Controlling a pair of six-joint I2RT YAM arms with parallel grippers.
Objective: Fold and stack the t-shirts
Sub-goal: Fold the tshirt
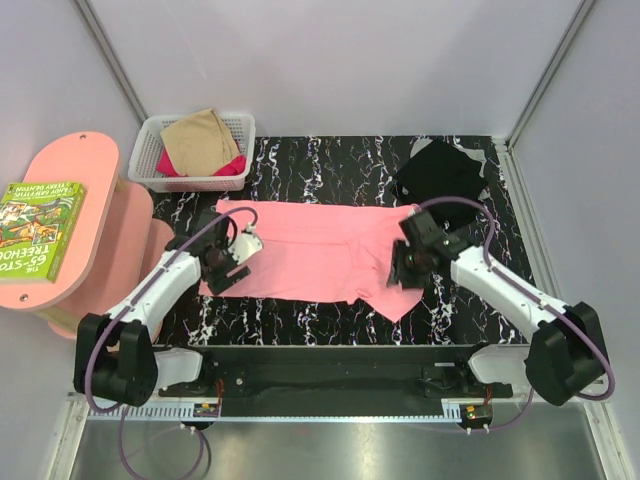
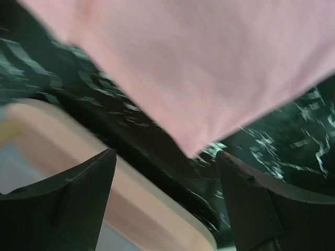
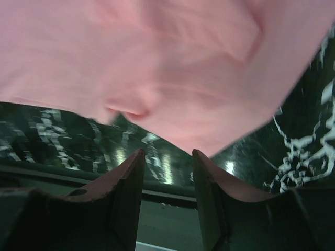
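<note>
The salmon pink t-shirt (image 1: 315, 250) lies spread flat across the middle of the black marbled table (image 1: 330, 160). A black t-shirt (image 1: 440, 172) lies crumpled at the back right. A tan t-shirt (image 1: 200, 135) and a magenta one (image 1: 232, 166) sit in the white basket (image 1: 160, 130). My left gripper (image 1: 228, 268) is open over the pink shirt's near left corner (image 2: 193, 68), holding nothing. My right gripper (image 1: 398, 272) is open over its near right edge (image 3: 178, 73), holding nothing.
A pink rounded stool (image 1: 70, 230) with a green book (image 1: 40, 225) stands left of the table, close to my left arm. Its edge shows in the left wrist view (image 2: 131, 204). Grey walls enclose the back and sides.
</note>
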